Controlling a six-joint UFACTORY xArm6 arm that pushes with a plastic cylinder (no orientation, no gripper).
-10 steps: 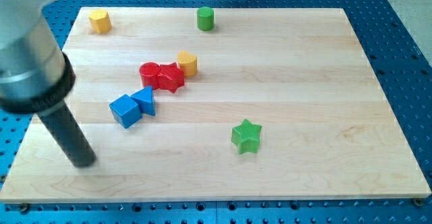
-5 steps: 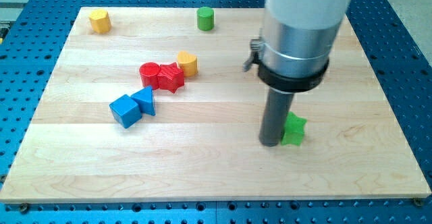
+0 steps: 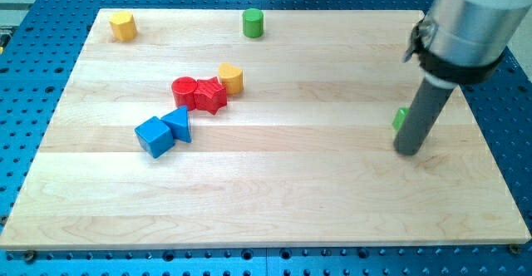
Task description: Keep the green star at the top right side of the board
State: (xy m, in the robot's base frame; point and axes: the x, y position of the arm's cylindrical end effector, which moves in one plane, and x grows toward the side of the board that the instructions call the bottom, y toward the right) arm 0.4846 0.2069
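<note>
The green star (image 3: 401, 118) lies at the view's right, about mid-height on the wooden board (image 3: 274, 184). Only a small green sliver of it shows at the rod's left edge; the rest is hidden behind the rod. My tip (image 3: 407, 150) rests on the board just below and in front of the star, touching or almost touching it. The rod and its grey collar come down from the view's top right.
A green cylinder (image 3: 253, 22) and a yellow block (image 3: 123, 26) stand near the board's top edge. A red cylinder (image 3: 184, 88), red star (image 3: 210, 96) and yellow block (image 3: 231, 78) cluster left of centre. A blue cube (image 3: 154, 136) and blue triangle (image 3: 178, 124) lie below them.
My tip swept from the board's lower left across to the right. It met the green star and pushed it right and up. The other blocks have not moved.
</note>
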